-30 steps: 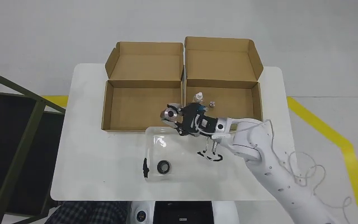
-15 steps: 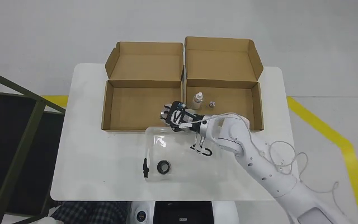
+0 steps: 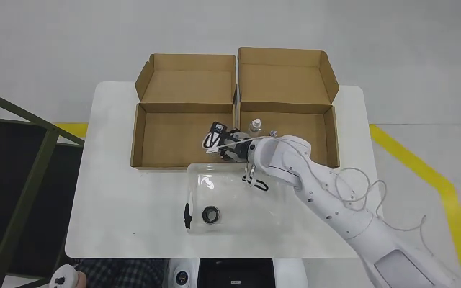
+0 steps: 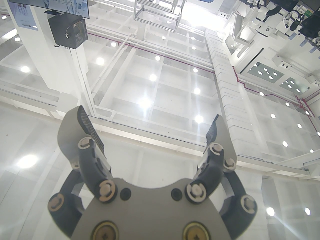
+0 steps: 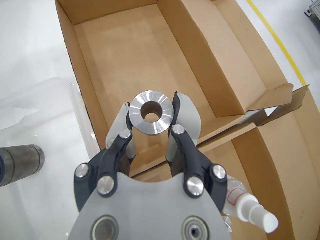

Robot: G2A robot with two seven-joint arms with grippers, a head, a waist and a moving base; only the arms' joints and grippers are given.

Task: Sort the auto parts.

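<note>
Over the right end of the left cardboard box [image 3: 173,137], seen from above, hangs the right hand [image 3: 218,138]. Its arm crosses the clear plastic tray [image 3: 288,216] that lies on the white surface [image 3: 115,180] just in front of the boxes. The box stands side by side with a second cardboard box [image 3: 302,129], both with lids folded back. A small white bottle [image 3: 254,127] and a tiny part [image 3: 274,132] are in the second one. A cylinder with a black top stands in the tray, and a slim black piece [image 3: 187,214] lies at the tray's left edge.

From the left wrist, the left hand [image 4: 148,116] points up at a ceiling [image 4: 175,76] of white panels and lamps, its fingers spread wide apart.

From the right wrist, the right hand pinches a shiny metal ring [image 5: 163,116] between both fingertips, the bore facing the camera. The ring is held over the brown floor of the left cardboard box, near the end wall shared with the second cardboard box. Beside that box the grey metal cylinder [image 5: 20,161] stands upright in the clear plastic tray. The small white bottle stands upright in the second cardboard box, its nozzle close by the hand.
</note>
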